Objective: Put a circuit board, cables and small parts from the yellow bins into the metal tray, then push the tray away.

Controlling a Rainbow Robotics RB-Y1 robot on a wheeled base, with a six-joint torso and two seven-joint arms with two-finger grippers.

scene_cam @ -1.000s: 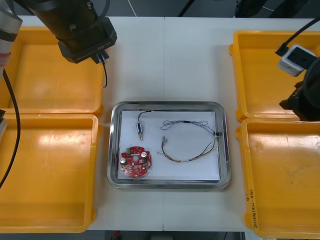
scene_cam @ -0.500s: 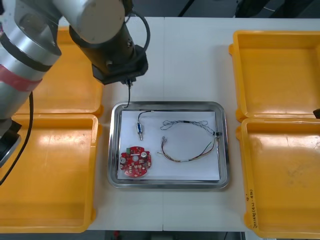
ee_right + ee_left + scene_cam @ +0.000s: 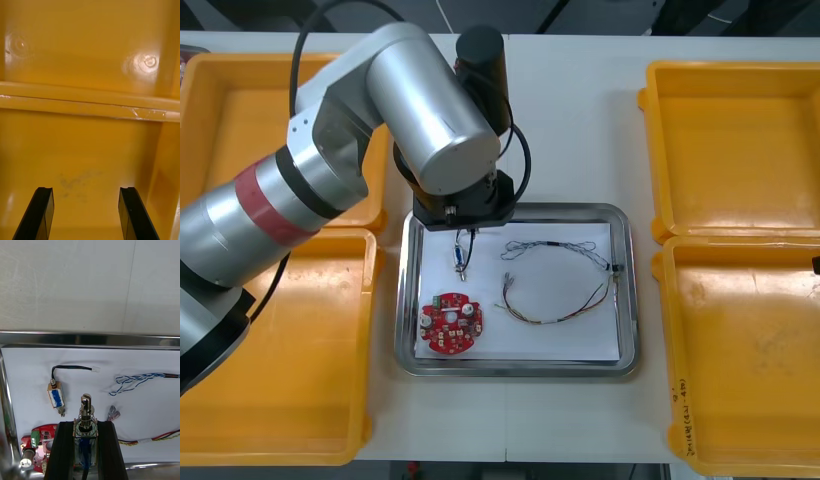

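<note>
On the light desk (image 3: 580, 110), a small metal part (image 3: 86, 407) is clamped in the left pincer (image 3: 86, 424), its long axis in line with the fingers, directly over the metal tray (image 3: 90, 339) near the circuit board (image 3: 43, 435), while the right pincer (image 3: 85, 195) is held open over a yellow bin (image 3: 90, 56).

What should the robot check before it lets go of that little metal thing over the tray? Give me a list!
1. Grip: the left gripper is shut on the small metal part with a blue body: ok.
2. Place: it hangs over the white inside of the shiny metal tray: ok.
3. Landing spot right underneath: hidden by the gripper: cannot tell.
4. Neighbours: the second small metal part, its black cable and the twisted blue and white cable lie apart from the held part: ok.
5. The round red circuit board lies in the tray: ok.
6. The right gripper, open over a yellow bin, is out of the way: ok.
</note>
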